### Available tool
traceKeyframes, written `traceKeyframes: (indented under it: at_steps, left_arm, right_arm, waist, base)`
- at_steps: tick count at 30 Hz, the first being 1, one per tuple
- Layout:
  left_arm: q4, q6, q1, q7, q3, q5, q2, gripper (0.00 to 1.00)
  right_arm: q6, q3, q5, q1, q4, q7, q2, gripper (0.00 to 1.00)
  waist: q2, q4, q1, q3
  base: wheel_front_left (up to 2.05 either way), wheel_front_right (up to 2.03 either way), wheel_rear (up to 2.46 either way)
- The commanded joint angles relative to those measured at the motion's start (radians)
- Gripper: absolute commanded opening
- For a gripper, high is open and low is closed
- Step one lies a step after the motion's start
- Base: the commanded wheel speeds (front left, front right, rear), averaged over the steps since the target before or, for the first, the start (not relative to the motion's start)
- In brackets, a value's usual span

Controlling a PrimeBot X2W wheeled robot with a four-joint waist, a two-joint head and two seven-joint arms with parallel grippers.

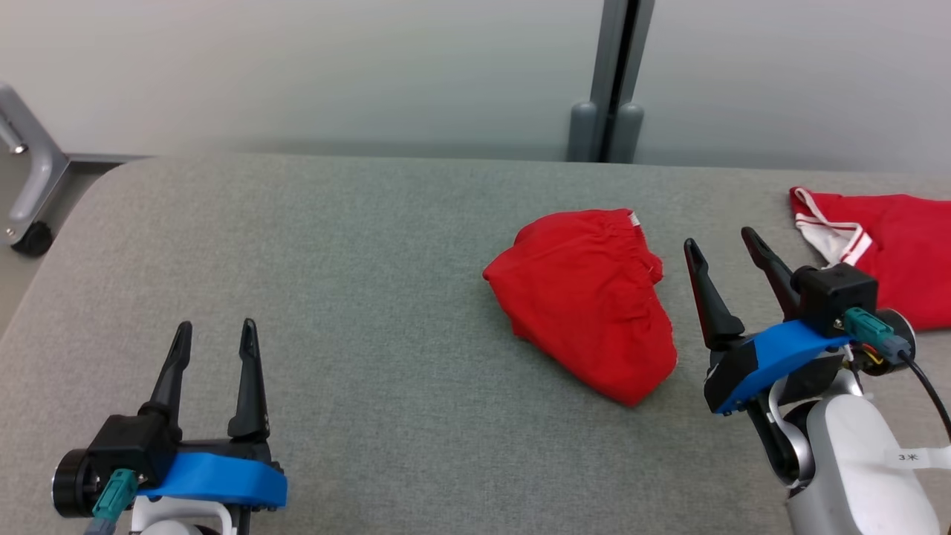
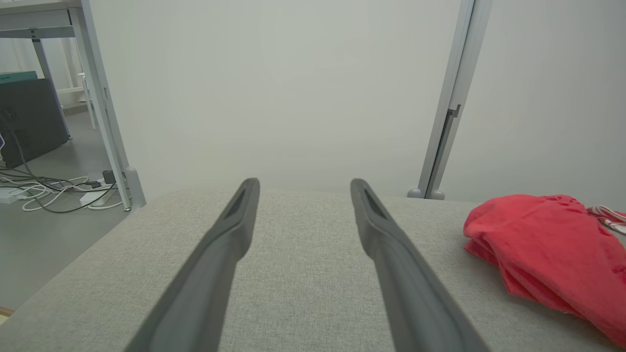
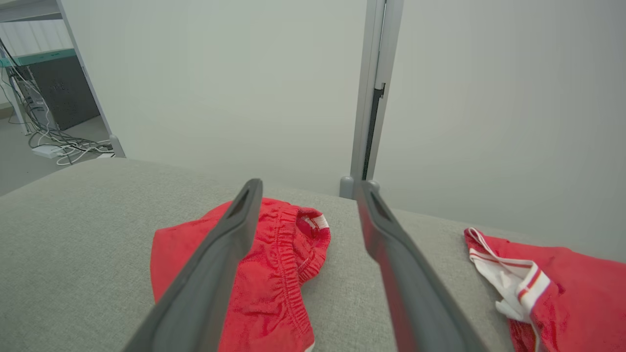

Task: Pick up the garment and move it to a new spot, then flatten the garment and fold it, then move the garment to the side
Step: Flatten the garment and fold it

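Hovering with left end effector (image 1: 216,324) and right end effector (image 1: 719,236) spread, empty. Risks pinching only top layer of shorts (image 1: 587,305), or straying onto nearby shirt (image 1: 899,245).

Table (image 1: 334,297): grey fabric top.
Post (image 1: 615,74): grey, upright behind the table's far edge.
Wheeled frame (image 1: 37,174): off the table's far-left corner.
Cables (image 2: 54,193): floor, left of table.

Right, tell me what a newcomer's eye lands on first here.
The crumpled red shorts in the middle of the grey table. Then a second red garment with white trim at the right edge, and the open right hand just beside the shorts, not touching.
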Motion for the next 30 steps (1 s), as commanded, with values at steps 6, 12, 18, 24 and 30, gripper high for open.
traceKeyframes:
  at_steps: [6,12,18,24,30]
  left_arm:
    - [0.019,-0.009,-0.042,-0.011,-0.005,0.008,-0.015,1.00]
    - [0.034,-0.014,-0.067,-0.016,-0.002,0.010,-0.018,1.00]
    - [0.046,-0.022,-0.091,-0.019,-0.012,0.018,-0.028,1.00]
    - [0.068,-0.032,-0.108,-0.022,-0.021,0.024,-0.038,1.00]
    - [0.082,-0.035,-0.103,-0.023,-0.020,0.026,-0.043,1.00]
  right_arm:
    - [0.000,-0.020,-0.008,-0.024,0.156,-0.030,-0.006,1.00]
    - [0.000,0.011,-0.019,-0.059,0.323,-0.067,-0.002,1.00]
    - [0.000,0.024,-0.029,-0.105,0.488,-0.106,0.003,1.00]
    - [0.000,0.044,-0.030,-0.124,0.634,-0.144,0.014,1.00]
    - [0.000,0.063,0.015,-0.157,0.705,-0.200,0.028,0.00]
  waist:
    - [-0.0001,0.040,-0.0002,0.046]
    - [-0.0001,0.048,-0.0002,0.082]
    - [-0.0001,0.056,-0.0002,0.100]
    - [-0.0001,0.059,-0.0002,0.108]
    - [-0.0001,0.051,-0.0002,0.093]
  base:
    - [0.00,0.00,0.00]
    - [0.00,0.00,0.00]
    - [0.00,0.00,0.00]
    - [0.00,0.00,0.00]
    - [0.00,0.00,0.00]
